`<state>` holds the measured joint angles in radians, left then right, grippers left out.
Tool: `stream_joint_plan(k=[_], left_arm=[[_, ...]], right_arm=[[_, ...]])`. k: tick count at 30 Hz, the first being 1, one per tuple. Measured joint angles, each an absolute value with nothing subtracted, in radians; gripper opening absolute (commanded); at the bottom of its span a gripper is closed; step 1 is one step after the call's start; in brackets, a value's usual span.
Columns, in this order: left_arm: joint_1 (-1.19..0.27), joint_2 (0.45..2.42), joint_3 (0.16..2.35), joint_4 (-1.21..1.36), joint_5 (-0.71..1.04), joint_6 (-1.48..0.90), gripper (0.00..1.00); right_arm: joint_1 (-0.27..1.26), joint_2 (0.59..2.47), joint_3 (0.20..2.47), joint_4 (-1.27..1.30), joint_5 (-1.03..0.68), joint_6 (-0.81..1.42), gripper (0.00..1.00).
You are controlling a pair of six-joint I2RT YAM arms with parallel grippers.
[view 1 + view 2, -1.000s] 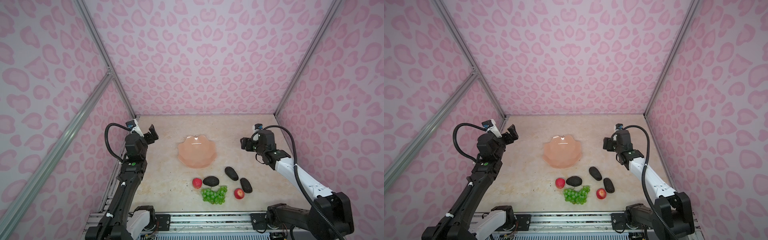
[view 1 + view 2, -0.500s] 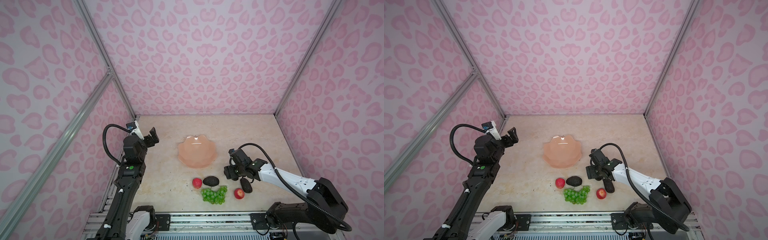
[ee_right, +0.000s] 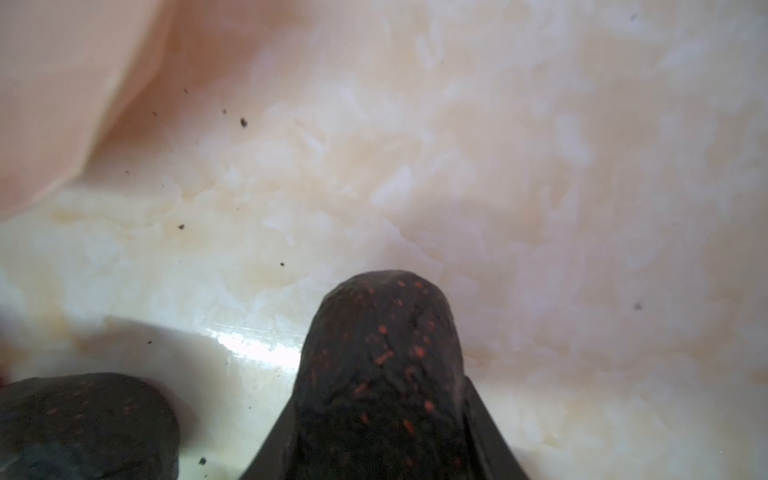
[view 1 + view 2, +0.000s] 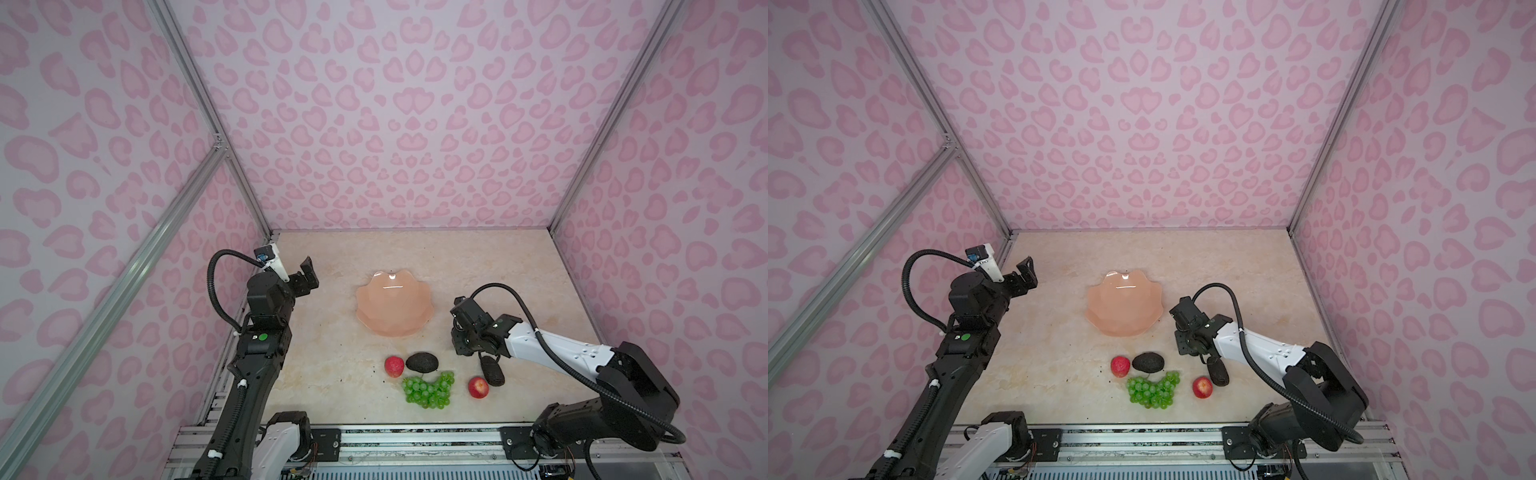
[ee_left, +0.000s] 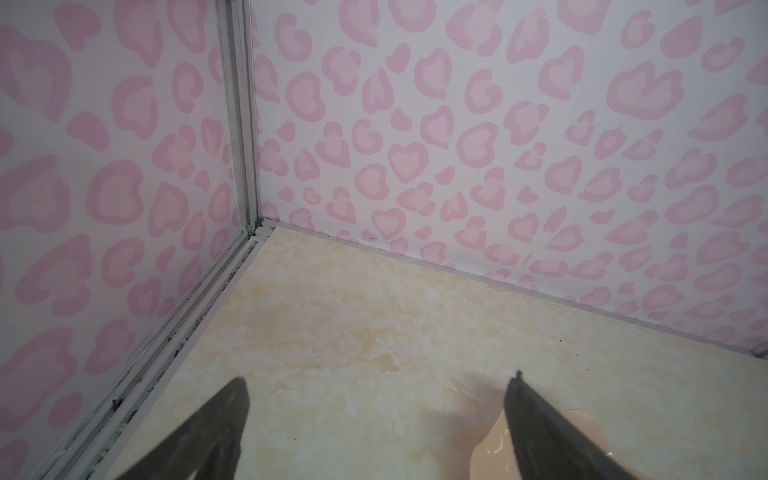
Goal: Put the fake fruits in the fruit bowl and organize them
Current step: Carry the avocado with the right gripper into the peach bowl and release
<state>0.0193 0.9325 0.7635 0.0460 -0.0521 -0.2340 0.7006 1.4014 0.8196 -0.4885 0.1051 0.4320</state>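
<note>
The peach-pink fruit bowl [image 4: 395, 307] [image 4: 1123, 305] stands empty mid-table. In front of it lie a red apple [image 4: 394, 365], a dark avocado [image 4: 422, 362], green grapes [image 4: 428, 388] and a second apple [image 4: 478, 387]. My right gripper [image 4: 463, 351] [image 4: 1185, 349] is low on the table to the bowl's right. In the right wrist view it [image 3: 380, 424] is shut on an avocado [image 3: 382, 357]; both top views hide that fruit under the gripper. Another avocado [image 4: 492, 372] [image 3: 83, 419] lies beside it. My left gripper [image 4: 305, 276] [image 5: 378, 380] hangs open and empty, left of the bowl.
Pink patterned walls close in the table on three sides, with a metal post [image 5: 241, 124] in the back left corner. The bowl's edge [image 5: 494, 453] shows beside one left finger. Dark crumbs [image 3: 243, 121] dot the marble-look tabletop.
My right arm swung down from the back right to the avocados and closed its jaws on one. The left arm barely moved and stayed open.
</note>
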Motion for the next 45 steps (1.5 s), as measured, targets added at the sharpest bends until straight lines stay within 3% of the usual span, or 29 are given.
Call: stream_joint_plan(k=[6,15,26,35,41,45], left_arm=[[0.019,0.929,0.764,0.035,-0.053,-0.243,0.97],[0.019,0.831,0.763,-0.104,-0.055,-0.300,0.97],[0.019,0.699,0.764,-0.401,-0.028,-0.366,1.00],[0.019,0.703,0.804,-0.592,0.081,-0.397,0.96],[0.018,0.743,0.840,-0.669,0.136,-0.390,0.93],[-0.015,0.754,0.833,-0.686,0.183,-0.415,0.91]], right_arm=[[0.756,1.400,1.062,-0.559,0.157,0.384,0.35],[0.791,1.768,1.430,-0.535,0.119,0.344,0.34],[0.794,2.088,1.651,-0.519,0.084,0.339,0.36],[0.787,2.192,1.708,-0.522,0.074,0.348,0.62],[0.760,2.169,1.704,-0.523,0.049,0.357,0.67],[0.734,2.046,1.648,-0.498,0.018,0.372,0.72]])
